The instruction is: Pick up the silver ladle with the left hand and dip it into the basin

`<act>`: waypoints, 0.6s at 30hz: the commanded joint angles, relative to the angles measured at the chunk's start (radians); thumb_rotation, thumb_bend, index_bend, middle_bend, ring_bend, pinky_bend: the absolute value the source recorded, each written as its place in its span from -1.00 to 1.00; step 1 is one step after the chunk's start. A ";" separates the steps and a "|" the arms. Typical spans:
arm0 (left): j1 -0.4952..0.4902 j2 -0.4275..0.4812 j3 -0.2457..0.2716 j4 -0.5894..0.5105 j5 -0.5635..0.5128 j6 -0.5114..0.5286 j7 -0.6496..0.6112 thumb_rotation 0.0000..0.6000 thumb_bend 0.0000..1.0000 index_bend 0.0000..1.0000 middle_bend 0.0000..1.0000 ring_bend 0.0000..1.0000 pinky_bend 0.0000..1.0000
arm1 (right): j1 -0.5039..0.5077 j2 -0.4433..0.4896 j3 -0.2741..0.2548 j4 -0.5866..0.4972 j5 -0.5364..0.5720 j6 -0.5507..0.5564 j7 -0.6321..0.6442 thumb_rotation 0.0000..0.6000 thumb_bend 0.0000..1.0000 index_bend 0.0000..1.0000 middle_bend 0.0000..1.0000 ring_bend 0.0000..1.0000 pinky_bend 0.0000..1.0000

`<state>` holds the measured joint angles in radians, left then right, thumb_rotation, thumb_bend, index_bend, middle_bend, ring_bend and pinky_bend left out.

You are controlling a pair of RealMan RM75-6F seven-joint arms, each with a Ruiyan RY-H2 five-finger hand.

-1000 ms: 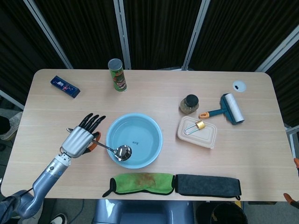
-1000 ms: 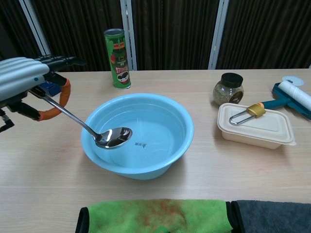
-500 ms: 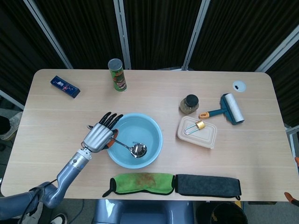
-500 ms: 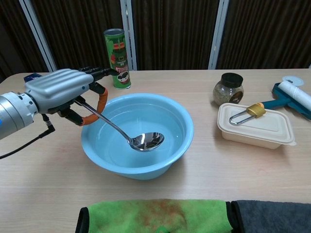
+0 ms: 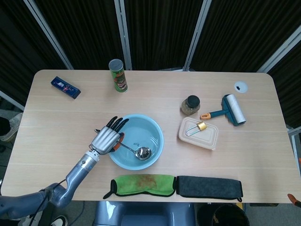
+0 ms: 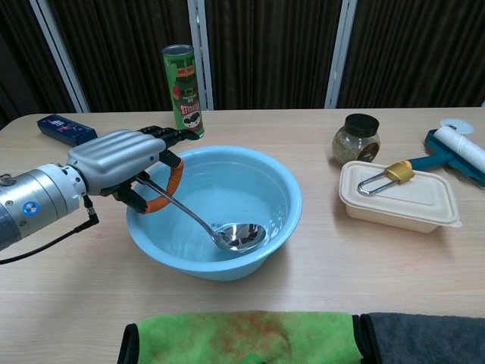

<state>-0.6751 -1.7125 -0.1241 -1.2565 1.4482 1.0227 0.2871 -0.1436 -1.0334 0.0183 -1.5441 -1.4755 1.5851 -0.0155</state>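
Note:
The light blue basin (image 5: 155,133) (image 6: 284,189) stands at the table's front centre. My left hand (image 5: 107,138) (image 6: 121,155) hovers over its left rim and holds the silver ladle by its metal handle (image 6: 165,193). The handle slopes down to the right, and the ladle's bowl (image 5: 143,153) (image 6: 240,236) lies low inside the basin near its front wall. My right hand just shows at the head view's right edge.
A green crisps can (image 5: 118,75) (image 6: 182,80) stands behind the basin, a blue packet (image 5: 65,87) at the far left. A jar (image 5: 190,105), a lidded box with a padlock (image 5: 198,133) and a lint roller (image 5: 231,110) lie to the right. Green (image 5: 141,183) and dark cloths (image 5: 209,186) line the front edge.
My left hand has moved right, from left of the basin to over its rim. The ladle's bowl has gone from the near-left rim down into the basin.

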 commanded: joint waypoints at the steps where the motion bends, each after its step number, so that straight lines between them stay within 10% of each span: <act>1: -0.001 -0.007 0.000 0.010 -0.008 0.002 -0.004 1.00 0.60 0.47 -1.00 -1.00 -1.00 | -0.001 0.000 0.000 0.000 0.000 0.003 0.000 1.00 -1.00 -1.00 -1.00 -1.00 -1.00; 18: 0.011 0.064 0.011 -0.049 -0.014 0.043 0.063 1.00 0.59 0.46 -1.00 -1.00 -1.00 | -0.032 0.012 0.018 0.009 0.024 0.056 0.046 1.00 -1.00 -1.00 -1.00 -1.00 -1.00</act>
<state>-0.6673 -1.6571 -0.1131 -1.2952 1.4342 1.0577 0.3426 -0.1742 -1.0224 0.0350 -1.5364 -1.4527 1.6398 0.0283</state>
